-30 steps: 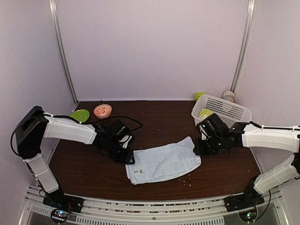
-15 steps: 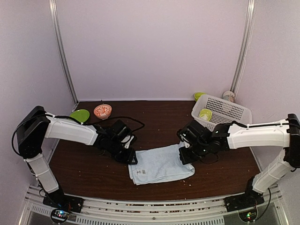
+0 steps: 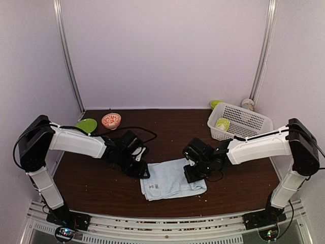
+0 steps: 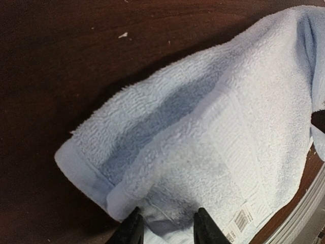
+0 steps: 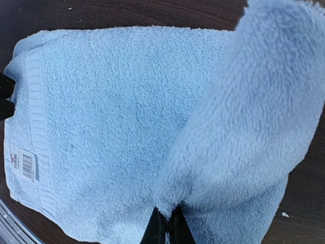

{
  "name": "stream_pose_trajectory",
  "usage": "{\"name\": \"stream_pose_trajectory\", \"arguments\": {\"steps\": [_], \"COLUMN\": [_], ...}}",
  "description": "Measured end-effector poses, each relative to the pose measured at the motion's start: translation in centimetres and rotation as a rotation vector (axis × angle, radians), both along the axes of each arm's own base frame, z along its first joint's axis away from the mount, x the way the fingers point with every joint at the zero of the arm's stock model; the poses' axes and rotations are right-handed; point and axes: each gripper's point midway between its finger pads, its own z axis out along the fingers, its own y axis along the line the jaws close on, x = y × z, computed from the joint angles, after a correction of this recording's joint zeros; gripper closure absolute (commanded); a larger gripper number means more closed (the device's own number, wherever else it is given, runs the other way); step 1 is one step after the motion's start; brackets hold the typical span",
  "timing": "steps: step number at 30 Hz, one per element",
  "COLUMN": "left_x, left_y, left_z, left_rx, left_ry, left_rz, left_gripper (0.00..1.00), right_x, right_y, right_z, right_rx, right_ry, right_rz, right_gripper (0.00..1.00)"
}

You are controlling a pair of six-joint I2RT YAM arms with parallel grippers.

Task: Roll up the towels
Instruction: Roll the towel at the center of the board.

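One pale blue towel [image 3: 170, 184] lies on the dark table between the arms. My right gripper [image 3: 193, 175] is shut on its right end and holds that end lifted and folded over the flat part. In the right wrist view the pinched flap [image 5: 254, 117] arches above the flat towel [image 5: 101, 112], with the gripper [image 5: 167, 226] closed on its edge. My left gripper [image 3: 143, 172] sits at the towel's left edge. Its fingers [image 4: 133, 231] stand apart on the hem, with a fold of towel [image 4: 213, 127] between them and a label near the right finger. No other towel shows.
A white basket [image 3: 249, 122] with a lime-green item [image 3: 222, 122] stands at the back right, with a white cup [image 3: 248, 104] behind it. A green plate [image 3: 86, 124] and an orange patterned bowl [image 3: 111, 120] sit at the back left. The front rail [image 3: 162, 223] runs close below the towel.
My right gripper has travelled left, carrying the towel's right end over the rest, so the towel looks much shorter. The left gripper stayed at the left edge.
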Motion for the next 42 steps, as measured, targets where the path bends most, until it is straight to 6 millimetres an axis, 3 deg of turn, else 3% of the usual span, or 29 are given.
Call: {"name": "stream_pose_trajectory", "arguments": {"steps": [3,9,13,16,22,25,28,30,34,39,42], "left_x": [0.0,-0.1,-0.4,-0.8,-0.3,-0.1,-0.2,0.1,1.8,5.1,6.3], "left_y": [-0.1,-0.2,0.0,0.2,-0.3,-0.4,-0.1,-0.3,-2.5,-8.1,-11.2], "left_z": [0.0,0.0,0.1,0.4,2.7,3.4,3.8,4.7,8.6,14.6,14.6], "left_rx": [-0.003,-0.006,0.002,0.02,0.011,0.012,0.025,0.022,-0.046,-0.222,-0.273], "left_ry": [0.0,0.001,0.01,0.019,-0.008,-0.02,-0.023,-0.033,-0.093,-0.183,-0.181], "left_rz": [0.001,-0.001,-0.008,-0.022,-0.047,-0.052,-0.056,-0.062,-0.071,-0.109,-0.138], "left_gripper": [0.66,0.64,0.59,0.57,0.55,0.51,0.48,0.47,0.47,0.42,0.37], "right_x": [0.0,0.0,-0.4,-1.1,-0.6,0.5,1.2,1.2,0.2,-0.8,-1.5], "right_y": [0.5,1.2,1.2,0.6,0.1,-1.8,-3.8,-4.4,-4.2,-3.8,-4.0], "right_z": [-0.2,0.6,1.5,2.1,5.9,7.5,7.1,6.1,4.5,3.6,2.6], "right_rx": [0.015,0.061,0.1,0.128,0.213,0.249,0.238,0.218,0.21,0.234,0.233], "right_ry": [0.008,0.005,-0.001,-0.007,-0.066,-0.12,-0.135,-0.115,-0.068,-0.037,-0.015], "right_rz": [0.002,0.009,0.019,0.032,0.033,-0.023,-0.071,-0.089,-0.065,-0.05,-0.052], "right_gripper": [0.73,0.65,0.5,0.46,0.49,0.62,0.73,0.75,0.76,0.75,0.74]}}
